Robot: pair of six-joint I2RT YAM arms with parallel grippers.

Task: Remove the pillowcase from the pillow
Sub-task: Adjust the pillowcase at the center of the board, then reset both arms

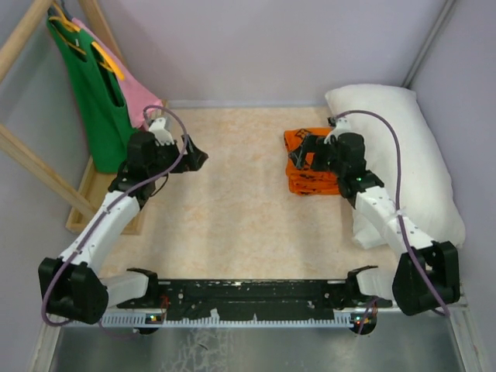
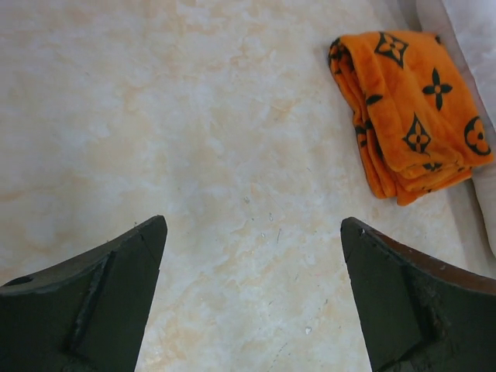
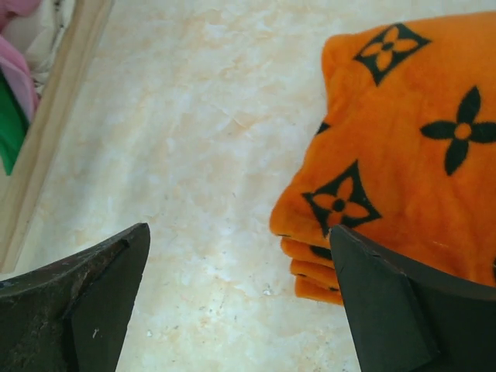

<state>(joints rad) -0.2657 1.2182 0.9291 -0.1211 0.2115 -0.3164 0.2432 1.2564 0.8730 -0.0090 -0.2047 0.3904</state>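
The orange pillowcase point(image 1: 294, 141) with black flower motifs lies folded in a stack on the table, right of centre, off the pillow. The plain white pillow point(image 1: 411, 147) lies bare along the right wall, beside the stack. My right gripper point(image 1: 304, 159) hovers over the stack's left edge with its jaws wide apart and nothing in them. In the right wrist view the pillowcase point(image 3: 403, 147) fills the upper right, past the right gripper point(image 3: 240, 227). My left gripper point(image 1: 191, 157) is open over bare table at the left. Its camera shows the pillowcase point(image 2: 411, 108), the pillow's edge point(image 2: 473, 23) and the left gripper point(image 2: 253, 219).
A green tank top point(image 1: 97, 93) and a pink garment point(image 1: 136, 93) hang on a wooden frame point(image 1: 46, 167) at the back left. The frame's base rail point(image 3: 58, 116) runs along the table's left side. Walls close the back and right.
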